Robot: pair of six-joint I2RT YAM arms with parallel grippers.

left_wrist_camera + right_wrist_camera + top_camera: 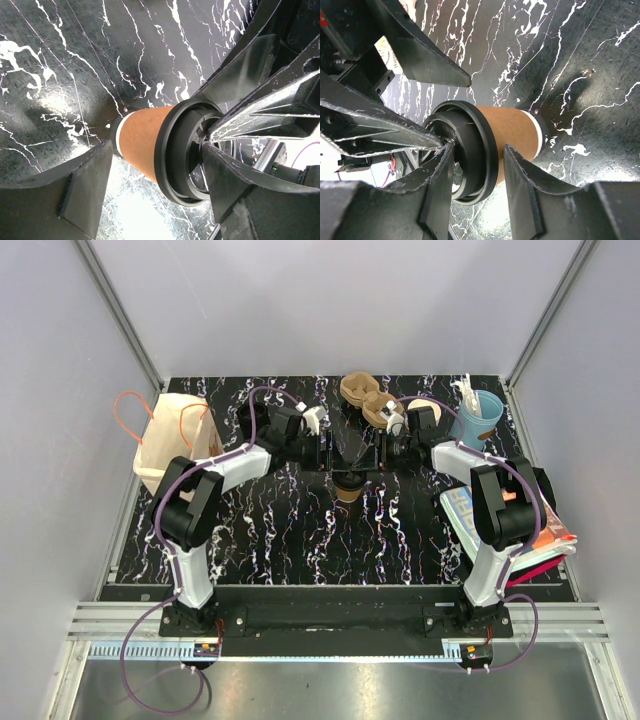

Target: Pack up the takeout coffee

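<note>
The takeout coffee, a tan paper cup (348, 492) with a round black lid (347, 478), stands upright mid-table. Both arms reach in and meet just behind it. My left gripper (335, 454) is open wide. In the left wrist view (156, 150) one finger is by the cup's (142, 142) base end and the other is near the top of the lid (172, 150). My right gripper (372, 454) is open more narrowly. In the right wrist view (479, 147) one finger lies on the lid's (475, 150) top and the other beside the cup body (515, 130) under the rim.
A tan paper bag (175, 440) with orange handles stands at the left rear. A tan cup carrier lies at the back centre. A light blue cup (478, 418) stands at the back right. Flat packets (505, 525) lie along the right edge.
</note>
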